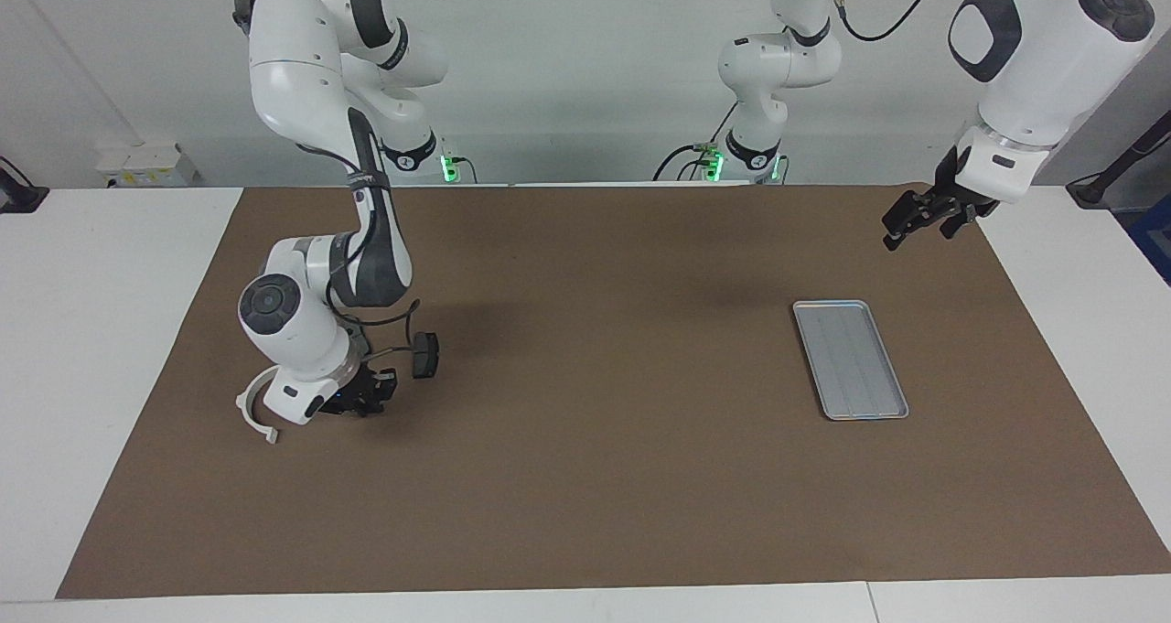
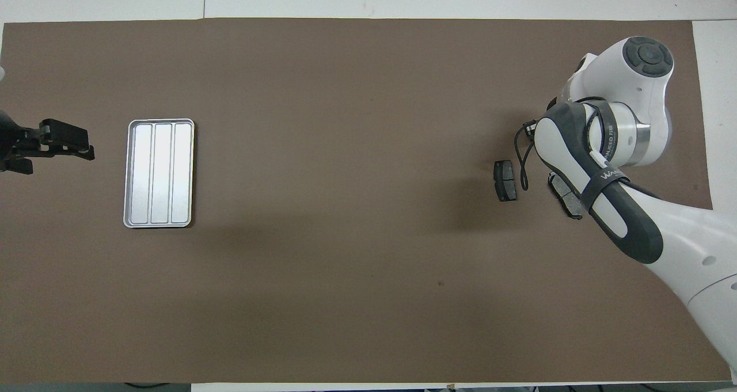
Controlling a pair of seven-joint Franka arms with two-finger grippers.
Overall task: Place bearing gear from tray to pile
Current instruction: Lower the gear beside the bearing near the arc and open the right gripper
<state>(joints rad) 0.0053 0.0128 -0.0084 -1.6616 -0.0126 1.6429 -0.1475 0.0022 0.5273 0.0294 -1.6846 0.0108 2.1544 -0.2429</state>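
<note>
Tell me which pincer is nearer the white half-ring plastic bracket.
Right. The right pincer is low beside the white half-ring plastic bracket; the left pincer waits at the table's left-arm end.

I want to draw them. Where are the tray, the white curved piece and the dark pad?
tray (image 1: 851, 359), facing view, ridged floor.
white curved piece (image 1: 249, 406), facing view, curved band.
dark pad (image 2: 505, 180), overhead view, flat face.

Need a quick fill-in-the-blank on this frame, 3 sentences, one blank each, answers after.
1. The tray lies toward the ___ arm's end of the table.
2. The right gripper is low among the parts of the pile, beside the white ___.
3. The left gripper hangs in the air near the mat's corner and carries ___.

Missing words: left; bracket; nothing
</note>
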